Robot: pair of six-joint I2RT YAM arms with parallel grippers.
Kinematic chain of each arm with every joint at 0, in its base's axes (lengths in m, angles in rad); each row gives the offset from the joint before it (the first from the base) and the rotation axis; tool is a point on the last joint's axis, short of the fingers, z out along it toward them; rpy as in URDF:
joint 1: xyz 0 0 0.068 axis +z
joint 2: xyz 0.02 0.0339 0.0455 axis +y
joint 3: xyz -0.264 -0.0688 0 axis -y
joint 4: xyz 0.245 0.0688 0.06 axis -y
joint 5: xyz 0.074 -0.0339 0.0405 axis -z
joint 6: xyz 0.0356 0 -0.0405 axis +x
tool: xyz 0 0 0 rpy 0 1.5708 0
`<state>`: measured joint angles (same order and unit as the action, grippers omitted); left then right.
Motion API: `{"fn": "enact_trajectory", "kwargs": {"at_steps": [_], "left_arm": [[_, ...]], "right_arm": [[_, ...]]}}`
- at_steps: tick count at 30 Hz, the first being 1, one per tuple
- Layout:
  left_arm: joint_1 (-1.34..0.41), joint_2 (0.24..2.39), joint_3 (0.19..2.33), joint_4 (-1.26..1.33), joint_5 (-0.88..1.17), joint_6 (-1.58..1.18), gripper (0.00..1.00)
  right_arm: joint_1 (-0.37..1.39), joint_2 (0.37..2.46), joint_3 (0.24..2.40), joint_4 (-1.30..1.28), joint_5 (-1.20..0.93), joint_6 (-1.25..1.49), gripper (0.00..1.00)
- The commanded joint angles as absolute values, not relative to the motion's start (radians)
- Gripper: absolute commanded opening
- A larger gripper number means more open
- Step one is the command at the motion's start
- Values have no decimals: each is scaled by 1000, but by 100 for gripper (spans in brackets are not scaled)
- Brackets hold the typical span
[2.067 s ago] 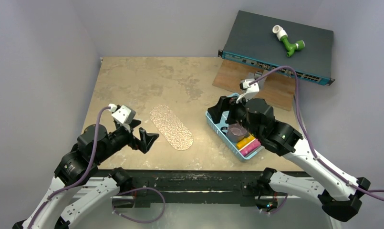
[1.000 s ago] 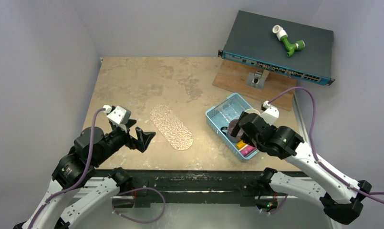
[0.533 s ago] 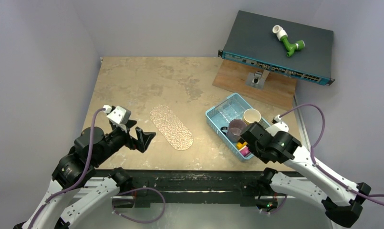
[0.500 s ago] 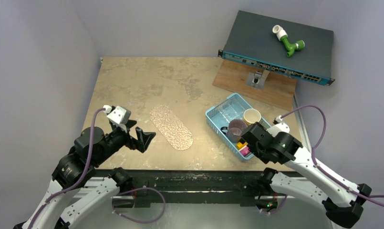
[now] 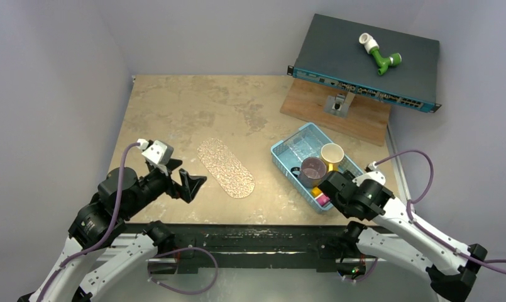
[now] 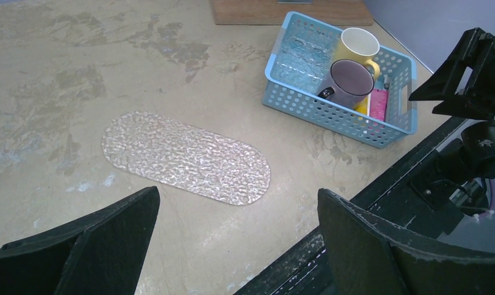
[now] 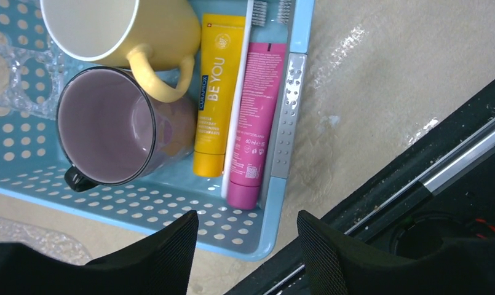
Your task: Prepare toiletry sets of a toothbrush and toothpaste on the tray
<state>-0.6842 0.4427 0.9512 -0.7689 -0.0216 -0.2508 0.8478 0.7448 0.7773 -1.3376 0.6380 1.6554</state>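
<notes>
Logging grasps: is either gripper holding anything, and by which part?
Nothing is held: the left gripper and right gripper both stand open, the right over the basket.

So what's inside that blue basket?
The basket holds a yellow mug, a purple mug, a yellow toothpaste tube, a pink tube and two thin toothbrushes beside them. Anything under the mugs is covered.
</notes>
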Motion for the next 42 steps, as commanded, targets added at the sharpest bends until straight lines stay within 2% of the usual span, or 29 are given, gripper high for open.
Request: {"fn": "enact_trajectory", "kwargs": {"at_steps": [1,13,18,22,30,34,37,42], "left_arm": [[-688,439,954,-750,-5,-263,100],[-687,445,950,-742,71,-272,100],[-688,442,952,-741,81,-272,100],[-687,439,951,-742,81,-272,100],[-689,435,949,-744,71,-272,100],[-688,437,948,-746,66,-270,100],[-687,441,948,-746,59,-269,100],[-688,449,949,-751,36,-265,100]], "right_arm": [[846,784,765,-1350,672,1724,62],[842,828,688,-1300,620,1796,58],[842,847,678,-1275,611,1791,49],[843,873,673,-1236,599,1763,47],[842,903,660,-1177,588,1723,30],[841,909,654,-1147,582,1692,15],[842,919,654,-1112,575,1659,0],[841,953,668,-1058,581,1587,0]]}}
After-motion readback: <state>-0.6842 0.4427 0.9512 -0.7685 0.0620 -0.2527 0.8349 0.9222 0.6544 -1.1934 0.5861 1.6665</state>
